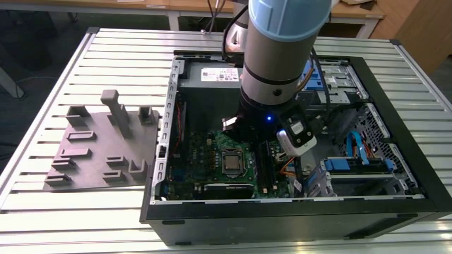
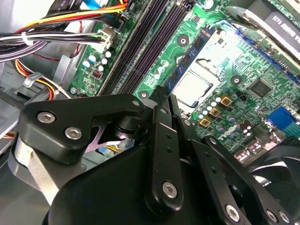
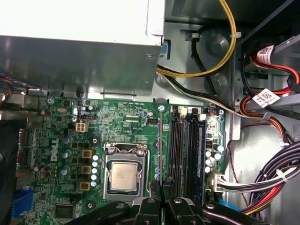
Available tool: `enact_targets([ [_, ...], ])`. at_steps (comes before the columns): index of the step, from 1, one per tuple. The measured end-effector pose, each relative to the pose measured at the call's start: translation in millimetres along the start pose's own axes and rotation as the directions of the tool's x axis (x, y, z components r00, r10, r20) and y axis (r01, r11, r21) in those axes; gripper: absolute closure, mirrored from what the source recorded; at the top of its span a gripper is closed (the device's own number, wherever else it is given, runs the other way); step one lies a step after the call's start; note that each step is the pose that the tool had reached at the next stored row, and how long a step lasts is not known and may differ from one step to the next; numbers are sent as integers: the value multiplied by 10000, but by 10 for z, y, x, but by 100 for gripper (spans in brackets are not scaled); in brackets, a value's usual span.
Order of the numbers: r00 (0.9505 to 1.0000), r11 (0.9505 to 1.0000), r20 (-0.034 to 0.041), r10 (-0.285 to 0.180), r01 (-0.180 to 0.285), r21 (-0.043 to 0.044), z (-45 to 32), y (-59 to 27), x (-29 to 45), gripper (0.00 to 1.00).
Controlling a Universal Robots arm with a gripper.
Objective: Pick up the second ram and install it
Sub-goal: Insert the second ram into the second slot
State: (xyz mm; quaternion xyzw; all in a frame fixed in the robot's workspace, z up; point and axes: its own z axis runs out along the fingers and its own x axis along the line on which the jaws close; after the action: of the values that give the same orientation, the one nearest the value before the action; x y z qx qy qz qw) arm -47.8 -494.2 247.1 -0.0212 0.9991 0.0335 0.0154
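Gripper (image 3: 161, 185) is down inside the open PC case (image 1: 395, 159), over the motherboard (image 3: 126, 122); fingers closed narrow on the second ram (image 3: 160, 145), which the first wrist view shows edge-on as a thin vertical strip running from the fingertips toward the power supply (image 3: 79, 51).

Stick is held near its middle, long axis parallel to the black memory slots (image 3: 185, 140), presumably so it can drop straight in without twisting; it sits between the CPU socket (image 3: 124, 176) and those slots, just beside them, not over one yet as far as I can judge.

Can't tell whether its lower edge touches the board; looks held clear.

In the second wrist view the fingers (image 2: 161, 140) meet in a tight pinch above the board, slots (image 2: 150, 42) alongside.

Grey parts tray (image 1: 99, 153) sits on the desk (image 1: 84, 211) to the exterior view's left of the case.
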Motion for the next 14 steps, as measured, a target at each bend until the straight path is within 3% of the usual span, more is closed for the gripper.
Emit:
enact_targets([
  [14,10000,10000,0,-2,2,0,32,58,-2,86],
])
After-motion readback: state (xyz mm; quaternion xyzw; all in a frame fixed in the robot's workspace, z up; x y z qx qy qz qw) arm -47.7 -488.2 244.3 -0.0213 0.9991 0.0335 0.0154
